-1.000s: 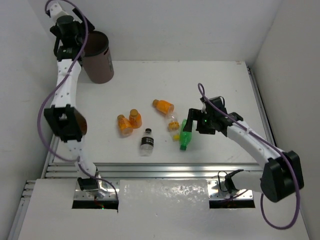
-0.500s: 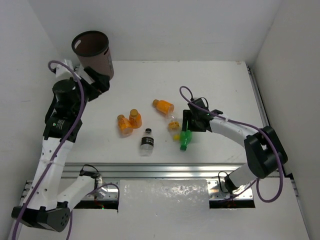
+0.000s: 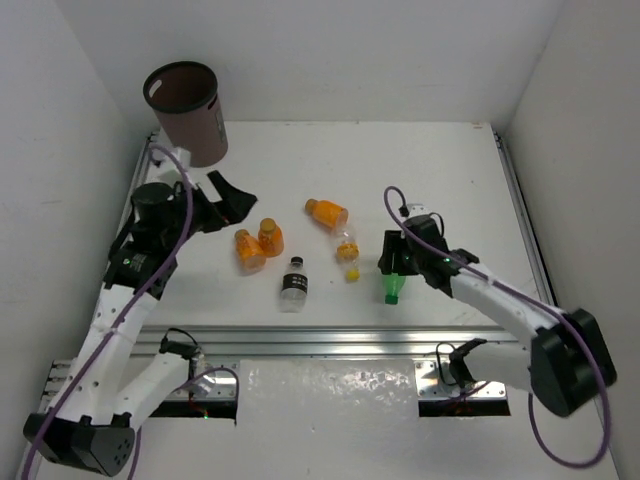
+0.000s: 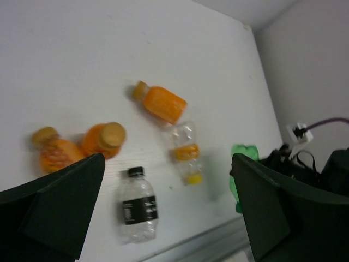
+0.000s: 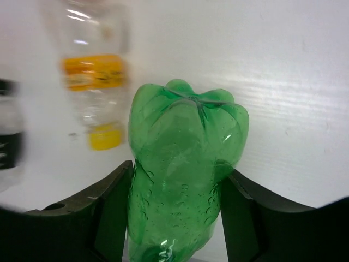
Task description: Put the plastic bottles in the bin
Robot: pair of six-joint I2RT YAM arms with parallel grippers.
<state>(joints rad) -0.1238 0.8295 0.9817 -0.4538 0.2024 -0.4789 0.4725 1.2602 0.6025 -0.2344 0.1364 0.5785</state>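
Observation:
The bin (image 3: 197, 128), tall and dark brown, stands at the far left corner. Five plastic bottles lie mid-table: three orange (image 3: 247, 250) (image 3: 271, 236) (image 3: 327, 212), a clear one with a yellow cap (image 3: 347, 250) and a clear one with a black cap (image 3: 293, 283). My right gripper (image 3: 392, 268) is shut on the green bottle (image 3: 393, 287); the right wrist view shows its fingers (image 5: 112, 204) pressing both sides of the green bottle (image 5: 182, 164). My left gripper (image 3: 233, 194) hangs open and holds nothing, left of the orange bottles. Its view shows the black-capped bottle (image 4: 137, 210) between the spread fingers (image 4: 54, 202).
White walls close in the table on the left, back and right. An aluminium rail (image 3: 330, 340) runs along the near edge. Purple cables loop off both arms. The yellow-capped bottle (image 5: 95, 76) lies just beyond the green one in the right wrist view.
My left arm swung down from the bin toward the orange bottles, staying open. My right gripper closed on the green bottle and drew it right and nearer.

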